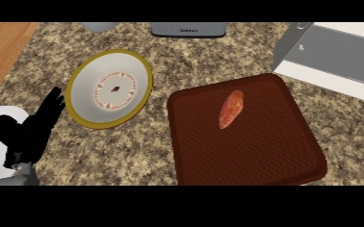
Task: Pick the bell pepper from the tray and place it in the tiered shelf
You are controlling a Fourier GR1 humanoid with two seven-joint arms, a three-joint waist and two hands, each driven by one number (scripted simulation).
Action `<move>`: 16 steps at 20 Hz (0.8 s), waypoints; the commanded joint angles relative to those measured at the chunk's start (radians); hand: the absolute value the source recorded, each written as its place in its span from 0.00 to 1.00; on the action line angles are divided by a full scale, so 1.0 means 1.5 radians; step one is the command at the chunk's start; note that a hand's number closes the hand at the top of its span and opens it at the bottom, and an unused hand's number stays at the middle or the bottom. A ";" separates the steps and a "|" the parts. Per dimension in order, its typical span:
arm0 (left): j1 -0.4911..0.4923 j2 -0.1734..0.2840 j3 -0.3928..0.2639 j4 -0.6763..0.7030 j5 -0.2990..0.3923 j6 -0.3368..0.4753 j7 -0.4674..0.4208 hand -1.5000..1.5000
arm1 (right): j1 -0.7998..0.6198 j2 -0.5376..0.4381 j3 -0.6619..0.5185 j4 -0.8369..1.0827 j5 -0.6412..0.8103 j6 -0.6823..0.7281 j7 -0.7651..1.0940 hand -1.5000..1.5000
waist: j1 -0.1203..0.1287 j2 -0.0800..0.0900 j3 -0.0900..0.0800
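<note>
worktop (213,53) speckled granite | tray (284,158) dark brown, at the near right edge | tiered shelf (320,60) grey, far right corner | plate (142,62) yellow-rimmed, left of tray | left hand (32,132) near left edge, fingers straight, holding nothing | bell pepper (230,108) orange-red, lay on the tray's far half

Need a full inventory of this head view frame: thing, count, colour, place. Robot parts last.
tray: 1, dark brown, lower right of the counter
bell pepper: 1, orange-red, elongated, lying on the tray's upper middle
plate: 1, white with yellow rim and small red marks at centre, left of the tray
tiered shelf: 1, grey and white, upper right corner, partly cut off
grey appliance: 1, grey, top edge centre, only partly in view
grey round object: 1, top edge left, mostly cut off
counter: 1, speckled brown granite; wood strip at far left
left hand: 1, black, open, resting at left edge, fingers up
right hand: not in view
</note>
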State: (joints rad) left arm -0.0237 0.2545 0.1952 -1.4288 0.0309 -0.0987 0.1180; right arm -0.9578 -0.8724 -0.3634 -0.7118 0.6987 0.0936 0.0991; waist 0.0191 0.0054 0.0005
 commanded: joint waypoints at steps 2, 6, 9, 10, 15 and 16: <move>0.001 0.002 0.008 0.022 -0.001 -0.007 -0.023 0.50 | -0.028 0.012 -0.040 0.056 -0.041 -0.020 -0.030 0.00 | -0.001 0.000 0.000; 0.017 0.010 0.015 0.018 -0.001 -0.010 -0.021 0.50 | -0.052 -0.005 -0.094 0.062 -0.106 0.033 0.004 0.00 | -0.004 -0.003 0.000; -0.027 0.007 0.023 0.025 0.003 0.008 0.013 0.50 | -0.052 -0.010 -0.120 0.053 -0.149 0.076 0.021 0.00 | -0.014 -0.004 0.000; -0.001 0.013 0.023 0.015 0.011 -0.015 -0.003 0.50 | -0.063 -0.022 -0.123 0.045 -0.157 0.090 0.037 0.00 | -0.010 -0.004 0.000; 0.016 0.010 0.022 -0.003 0.007 -0.012 0.000 0.50 | -0.044 -0.073 -0.208 0.039 -0.239 0.112 0.035 0.00 | -0.015 -0.005 0.000; 0.013 -0.002 0.013 0.001 -0.011 0.006 -0.005 0.50 | -0.024 -0.093 -0.218 0.037 -0.253 0.136 0.007 0.00 | -0.017 -0.005 0.000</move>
State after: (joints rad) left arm -0.0051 0.2680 0.2242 -1.4351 0.0369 -0.1093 0.1223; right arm -1.0185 -0.9550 -0.6205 -0.6492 0.3951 0.2504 0.1327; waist -0.0003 -0.0020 0.0002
